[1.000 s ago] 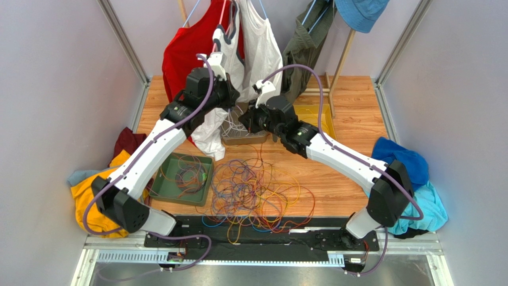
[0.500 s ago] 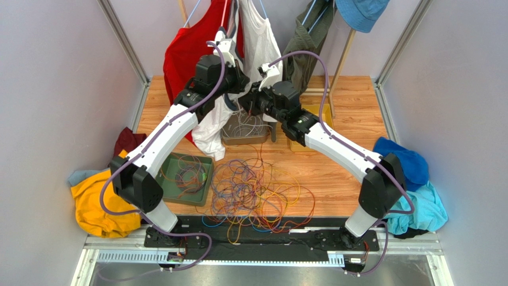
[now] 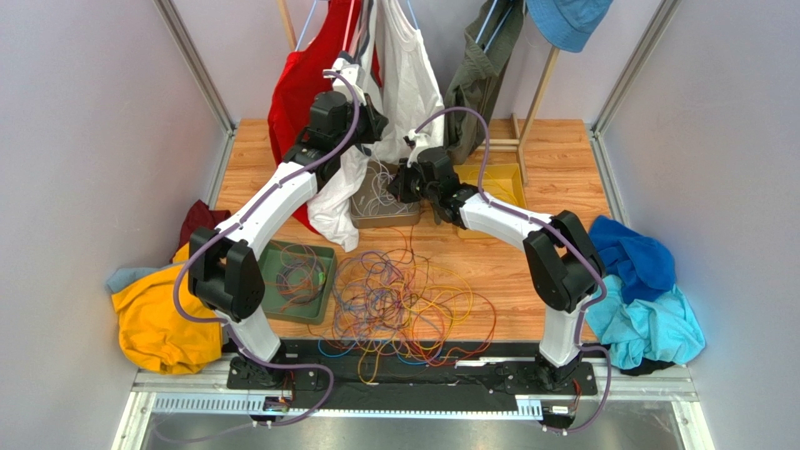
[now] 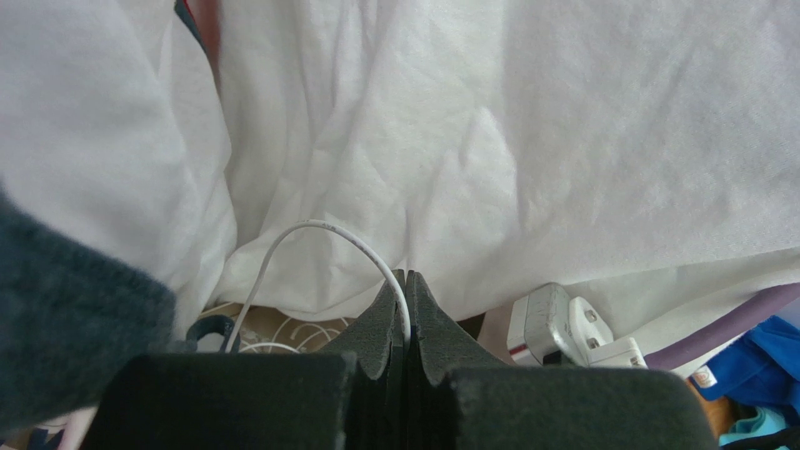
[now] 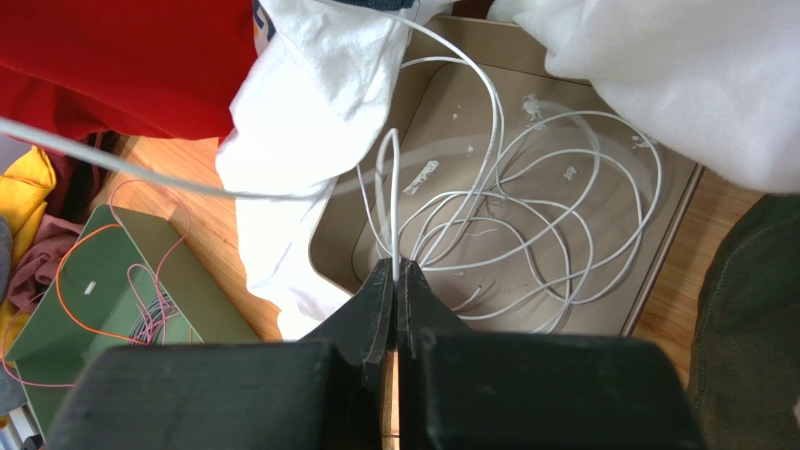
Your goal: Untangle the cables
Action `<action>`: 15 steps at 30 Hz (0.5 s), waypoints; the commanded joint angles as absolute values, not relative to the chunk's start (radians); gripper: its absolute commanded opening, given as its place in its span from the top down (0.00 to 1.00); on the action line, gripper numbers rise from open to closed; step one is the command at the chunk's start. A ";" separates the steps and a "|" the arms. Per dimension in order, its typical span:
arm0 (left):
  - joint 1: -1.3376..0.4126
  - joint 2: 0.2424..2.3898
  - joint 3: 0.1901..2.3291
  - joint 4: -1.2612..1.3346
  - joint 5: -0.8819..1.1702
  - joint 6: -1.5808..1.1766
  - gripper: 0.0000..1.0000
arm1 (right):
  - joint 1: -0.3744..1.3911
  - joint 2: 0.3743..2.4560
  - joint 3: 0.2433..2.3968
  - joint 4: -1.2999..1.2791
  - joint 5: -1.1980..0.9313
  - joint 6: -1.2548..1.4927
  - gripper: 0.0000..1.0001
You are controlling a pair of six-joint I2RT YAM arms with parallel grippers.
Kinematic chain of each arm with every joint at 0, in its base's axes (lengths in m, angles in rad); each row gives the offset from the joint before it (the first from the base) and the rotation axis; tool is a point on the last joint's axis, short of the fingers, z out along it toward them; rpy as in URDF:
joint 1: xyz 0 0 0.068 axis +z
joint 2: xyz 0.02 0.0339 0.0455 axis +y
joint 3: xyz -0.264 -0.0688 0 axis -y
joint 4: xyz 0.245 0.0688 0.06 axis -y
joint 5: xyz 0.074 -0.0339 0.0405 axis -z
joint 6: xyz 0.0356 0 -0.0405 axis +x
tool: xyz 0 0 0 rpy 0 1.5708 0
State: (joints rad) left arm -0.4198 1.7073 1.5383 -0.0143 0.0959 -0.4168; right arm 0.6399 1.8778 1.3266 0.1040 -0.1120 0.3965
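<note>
Overhead, the wooden table sits between pale grey walls, with hanging clothes crowding its far edge. Coloured cables sprawl by the near edge, beside a green tray. The left end effector and right end effector are each clamped tight on a white cable near the far-edge beige tray.

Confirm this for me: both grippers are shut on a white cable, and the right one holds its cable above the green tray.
Not quite. The right gripper holds its white cable above the tan tray, not the green one, as the right wrist view shows. The rest stands: the left gripper is also shut, on a white cable loop.
</note>
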 commanded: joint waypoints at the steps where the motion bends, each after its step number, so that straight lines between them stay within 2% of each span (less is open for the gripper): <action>1: -0.411 1.691 1.508 -0.100 0.140 -0.439 1.00 | 0.634 1.815 1.315 0.175 -0.109 0.406 1.00; 7: -0.411 1.629 1.512 -0.109 0.087 -0.413 1.00 | 0.637 1.778 1.301 0.141 -0.075 0.402 1.00; 14: -0.413 1.706 1.506 -0.107 0.135 -0.445 1.00 | 0.635 1.802 1.289 0.127 -0.061 0.402 1.00; 15: -0.413 1.709 1.500 -0.103 0.144 -0.454 1.00 | 0.637 1.802 1.289 0.124 -0.057 0.400 0.93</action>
